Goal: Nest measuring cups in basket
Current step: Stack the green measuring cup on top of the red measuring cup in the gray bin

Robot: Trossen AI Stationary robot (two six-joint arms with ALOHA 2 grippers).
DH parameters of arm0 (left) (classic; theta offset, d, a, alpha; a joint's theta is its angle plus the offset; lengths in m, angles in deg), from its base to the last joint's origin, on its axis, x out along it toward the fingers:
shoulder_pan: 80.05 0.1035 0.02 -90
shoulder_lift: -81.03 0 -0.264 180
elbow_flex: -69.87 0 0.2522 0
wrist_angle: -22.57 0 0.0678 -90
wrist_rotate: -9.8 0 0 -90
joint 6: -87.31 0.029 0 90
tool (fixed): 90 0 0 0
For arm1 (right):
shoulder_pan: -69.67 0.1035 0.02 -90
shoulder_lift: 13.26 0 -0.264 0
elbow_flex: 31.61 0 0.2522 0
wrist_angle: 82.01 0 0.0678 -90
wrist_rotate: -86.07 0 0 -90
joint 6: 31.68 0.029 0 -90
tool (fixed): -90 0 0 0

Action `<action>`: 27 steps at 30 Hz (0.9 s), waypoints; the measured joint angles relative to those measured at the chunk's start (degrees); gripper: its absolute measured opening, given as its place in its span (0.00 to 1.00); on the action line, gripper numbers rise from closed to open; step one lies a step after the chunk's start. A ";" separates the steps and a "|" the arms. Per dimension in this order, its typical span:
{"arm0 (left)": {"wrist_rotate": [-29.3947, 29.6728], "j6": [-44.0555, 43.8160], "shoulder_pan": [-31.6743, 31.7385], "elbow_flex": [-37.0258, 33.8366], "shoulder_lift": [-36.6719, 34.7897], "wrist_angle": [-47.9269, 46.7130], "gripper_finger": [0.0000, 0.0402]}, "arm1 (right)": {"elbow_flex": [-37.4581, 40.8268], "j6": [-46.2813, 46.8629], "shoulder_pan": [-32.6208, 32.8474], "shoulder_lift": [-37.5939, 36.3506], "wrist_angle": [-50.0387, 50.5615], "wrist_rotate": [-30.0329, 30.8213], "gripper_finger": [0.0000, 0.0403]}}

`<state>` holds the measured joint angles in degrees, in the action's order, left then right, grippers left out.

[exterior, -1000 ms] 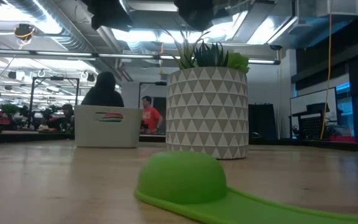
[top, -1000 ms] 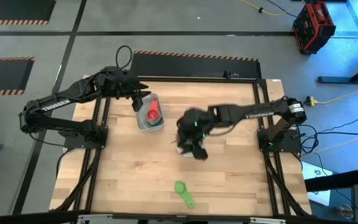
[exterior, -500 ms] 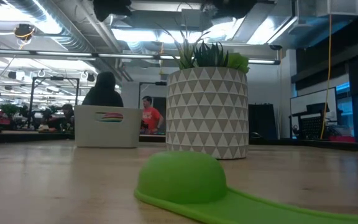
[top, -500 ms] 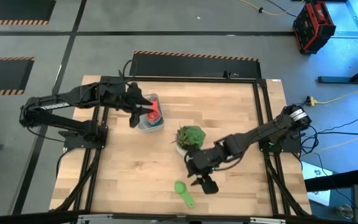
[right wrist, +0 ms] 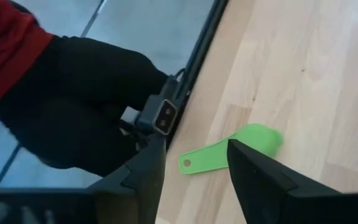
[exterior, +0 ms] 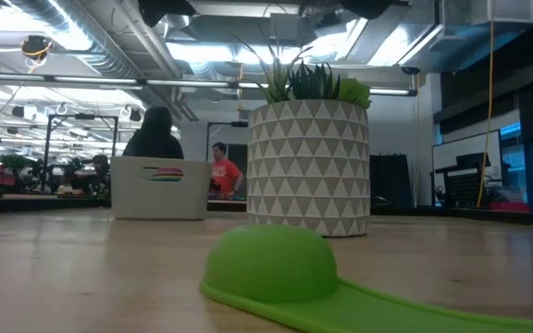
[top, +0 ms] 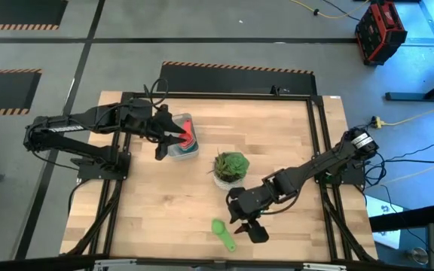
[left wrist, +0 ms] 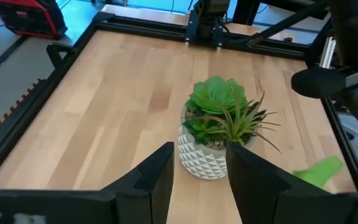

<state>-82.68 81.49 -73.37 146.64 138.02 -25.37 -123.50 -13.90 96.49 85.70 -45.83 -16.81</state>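
Down at the 6 o'clock edge of the desk (top: pixel 164 218): green measuring cup (top: pixel 222 233) lying dome-up, close to the front rail, handle aimed toward 5 o'clock. Loads of bare wood toward 7 and 9 o'clock, more open room at 1 o'clock past the plant pot (top: pixel 230 167) sitting dead centre. Basket (top: pixel 181 138) up around 10 o'clock with a red cup (top: pixel 189 132) showing in it, near the back-left rail.

Right arm stretched long and low from its 3 o'clock base, right claw (top: pixel 249 226) hanging just beside the green cup on its 3 o'clock side, fingers (right wrist: pixel 253 180) spread with nothing between them, cup visible on the wood through the gap. Left arm reaching in from 9 o'clock, left claw (top: pixel 162 144) at the basket's left edge, parted and empty, pointing across at the plant.

Versus a second back: right claw gone from over the plant down to the green cup, left claw shifted only slightly by the basket. Cup and basket unmoved.
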 joint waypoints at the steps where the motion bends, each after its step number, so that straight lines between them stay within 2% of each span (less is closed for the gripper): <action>1: 0.03 0.00 0.01 0.02 0.00 0.00 0.35 | 0.00 0.03 -0.19 0.00 0.00 -0.82 0.44; 11: 0.09 0.28 0.02 0.01 0.00 -0.01 0.35 | -0.02 1.74 -2.41 0.00 0.04 -6.14 0.45; 19: 0.09 0.42 0.02 0.02 0.00 -0.02 0.35 | -0.02 3.16 -3.48 0.00 0.04 -6.46 0.45; 22: 0.08 0.33 0.02 0.02 0.00 -0.04 0.35 | -0.02 3.17 -3.52 0.02 0.04 -3.95 0.45; 27: 0.07 0.24 0.02 0.02 0.00 0.34 0.35 | -0.02 2.94 -3.57 0.04 0.04 4.51 0.45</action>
<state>-82.61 81.73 -73.35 146.65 138.02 -25.03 -123.52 -10.96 92.92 85.74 -45.79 -12.31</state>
